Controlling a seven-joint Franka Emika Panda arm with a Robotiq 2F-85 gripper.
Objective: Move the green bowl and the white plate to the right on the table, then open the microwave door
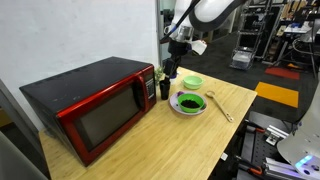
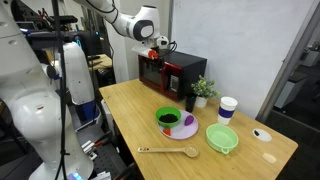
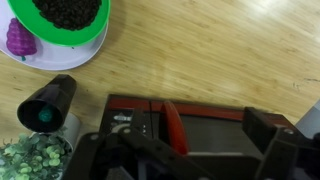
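The red microwave (image 1: 95, 105) stands on the wooden table (image 1: 150, 140) with its door (image 1: 105, 118) closed; it also shows in the far exterior view (image 2: 165, 72). My gripper (image 1: 172, 62) hovers at the microwave's control-panel end. In the wrist view it (image 3: 185, 150) is open, its fingers on either side of the red door handle (image 3: 175, 125). The white plate (image 1: 200, 111) with a green bowl of dark beans on it lies beside the microwave, also in the wrist view (image 3: 75, 42). The pale green bowl (image 1: 191, 83) sits just beyond it (image 2: 222, 138).
A black cup (image 3: 45, 105) and a small potted plant (image 3: 35, 158) stand close to the microwave's corner. A wooden spoon (image 2: 170, 151) lies near the table edge. A white cup with a dark band (image 2: 227, 108) stands by the wall. A purple item (image 3: 18, 40) rests on the plate.
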